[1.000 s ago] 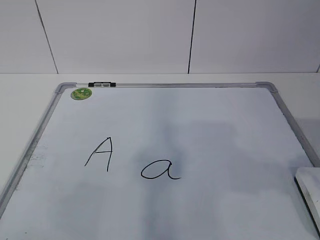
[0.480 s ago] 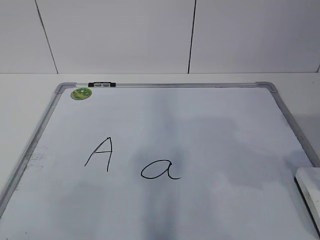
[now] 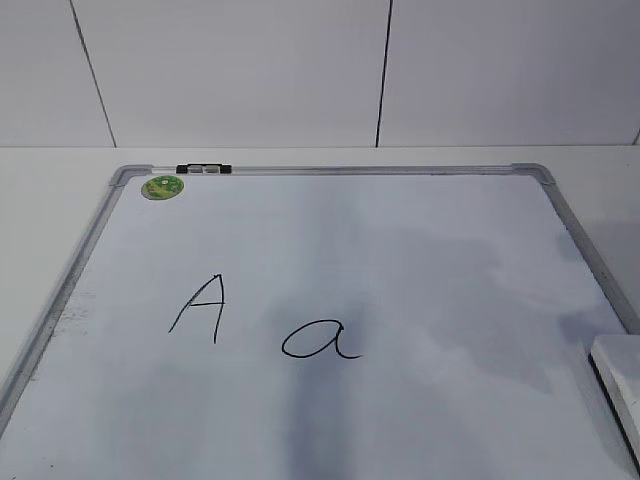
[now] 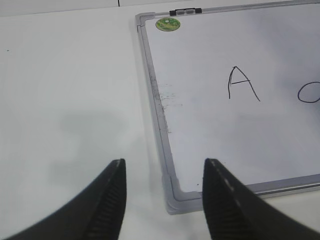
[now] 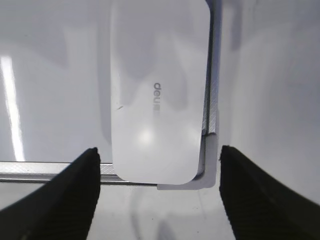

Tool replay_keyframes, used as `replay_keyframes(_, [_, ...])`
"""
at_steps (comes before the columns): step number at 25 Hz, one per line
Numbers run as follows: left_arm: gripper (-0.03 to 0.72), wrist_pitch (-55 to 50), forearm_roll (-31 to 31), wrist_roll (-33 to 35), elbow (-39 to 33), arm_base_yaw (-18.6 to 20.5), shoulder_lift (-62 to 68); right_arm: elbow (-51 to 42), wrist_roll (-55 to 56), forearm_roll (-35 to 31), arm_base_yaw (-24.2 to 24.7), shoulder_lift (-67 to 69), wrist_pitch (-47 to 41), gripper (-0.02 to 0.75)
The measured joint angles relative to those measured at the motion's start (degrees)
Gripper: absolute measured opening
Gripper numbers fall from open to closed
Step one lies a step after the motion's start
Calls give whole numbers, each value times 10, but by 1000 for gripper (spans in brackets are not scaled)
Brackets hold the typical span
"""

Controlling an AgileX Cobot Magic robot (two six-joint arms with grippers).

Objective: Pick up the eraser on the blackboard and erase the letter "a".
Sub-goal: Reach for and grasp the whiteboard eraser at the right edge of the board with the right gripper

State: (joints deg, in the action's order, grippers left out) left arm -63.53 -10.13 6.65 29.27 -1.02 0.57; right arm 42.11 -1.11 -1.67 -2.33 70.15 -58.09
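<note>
Directly above the white rounded plastic eraser [image 5: 159, 100] at the silver-framed white blackboard's [image 3: 420, 260] corner, the right gripper [image 5: 159, 195] hangs wide open; the left gripper [image 4: 162, 200] too.

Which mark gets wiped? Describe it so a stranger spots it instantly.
Find the blackboard, a white board with a grey frame lying flat on the table. Two black handwritten letters sit near its middle. The letter "a" is the right one: round and looped with a tail, unlike the angular capital A beside it.
</note>
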Motion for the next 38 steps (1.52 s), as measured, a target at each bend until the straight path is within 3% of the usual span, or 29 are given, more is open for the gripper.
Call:
replay_keyframes(15, [371,0,0,0,0,0,0,1,0,0,0,30,19,589])
replay_keyframes(23, [371,0,0,0,0,0,0,1,0,-9,0,30,19,646])
replay_keyframes(38, [371,0,0,0,0,0,0,1,-4,-22,0,76,60,654])
